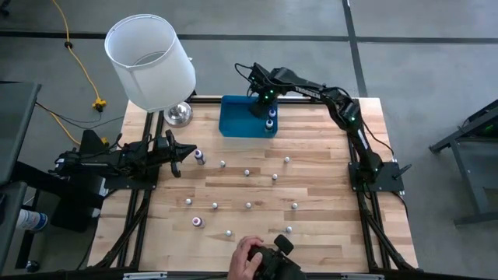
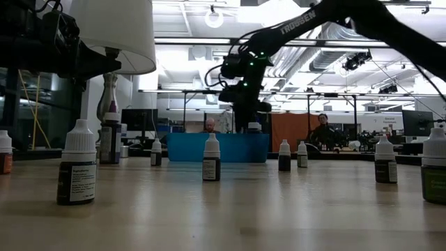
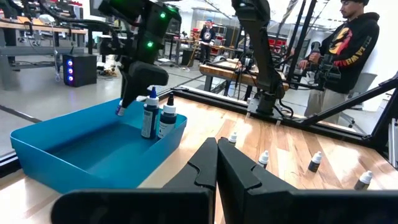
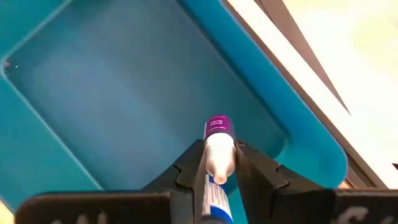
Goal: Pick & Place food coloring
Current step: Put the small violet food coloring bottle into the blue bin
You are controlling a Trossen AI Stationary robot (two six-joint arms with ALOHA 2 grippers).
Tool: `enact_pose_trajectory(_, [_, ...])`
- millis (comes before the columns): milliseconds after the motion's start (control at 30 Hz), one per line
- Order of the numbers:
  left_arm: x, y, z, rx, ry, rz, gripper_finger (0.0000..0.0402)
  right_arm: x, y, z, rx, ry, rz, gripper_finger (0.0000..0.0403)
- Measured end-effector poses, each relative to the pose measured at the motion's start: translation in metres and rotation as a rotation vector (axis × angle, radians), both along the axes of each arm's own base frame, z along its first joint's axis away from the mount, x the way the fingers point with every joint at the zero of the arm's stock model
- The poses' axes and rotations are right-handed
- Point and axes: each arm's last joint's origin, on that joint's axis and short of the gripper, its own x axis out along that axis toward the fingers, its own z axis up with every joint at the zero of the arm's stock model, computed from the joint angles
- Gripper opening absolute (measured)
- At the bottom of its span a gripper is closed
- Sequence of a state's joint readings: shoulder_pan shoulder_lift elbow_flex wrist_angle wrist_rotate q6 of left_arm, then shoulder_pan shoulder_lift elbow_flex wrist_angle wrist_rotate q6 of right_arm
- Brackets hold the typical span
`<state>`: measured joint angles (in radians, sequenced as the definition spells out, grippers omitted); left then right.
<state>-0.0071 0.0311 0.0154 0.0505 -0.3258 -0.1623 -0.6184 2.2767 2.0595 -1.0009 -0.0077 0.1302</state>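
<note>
Grey floor [image 1: 420, 47], workbenches [image 3: 37, 28], ceiling lights [image 2: 214, 17].

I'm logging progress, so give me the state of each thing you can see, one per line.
Right gripper: shut on a purple bottle, above the tray.
Left gripper: shut, empty, at the table's left edge.
Tray: two bottles upright inside.
Table bottles: upright, scattered.
</note>
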Motion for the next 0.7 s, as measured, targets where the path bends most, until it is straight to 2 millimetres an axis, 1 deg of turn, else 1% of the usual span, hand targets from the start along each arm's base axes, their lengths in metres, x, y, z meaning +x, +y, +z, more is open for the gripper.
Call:
enact_pose_trajectory(167, [0.000, 0.000, 0.000, 0.000, 0.000, -0.001, 0.0000, 0.018, -0.001, -0.005, 0.039, 0.052, 0.032, 0.0071])
enact_pose_trajectory(300, [0.000, 0.000, 0.000, 0.000, 0.000, -0.001, 0.0000, 0.032, 0.005, -0.012, 0.057, 0.086, 0.088, 0.0071])
enact_pose_trajectory(400, [0.000, 0.000, 0.000, 0.000, 0.000, -0.001, 0.0000, 0.034, 0.013, -0.024, 0.087, 0.113, 0.117, 0.0071])
enact_pose_trajectory(500, [0.000, 0.000, 0.000, 0.000, 0.000, -0.001, 0.0000, 0.035, 0.021, -0.032, 0.104, 0.142, 0.134, 0.0071])
enact_pose_trajectory(600, [0.000, 0.000, 0.000, 0.000, 0.000, -0.001, 0.0000, 0.036, 0.026, -0.037, 0.108, 0.168, 0.168, 0.0071])
enact_pose_trajectory(700, [0.000, 0.000, 0.000, 0.000, 0.000, -0.001, 0.0000, 0.037, 0.032, -0.037, 0.110, 0.180, 0.194, 0.0071])
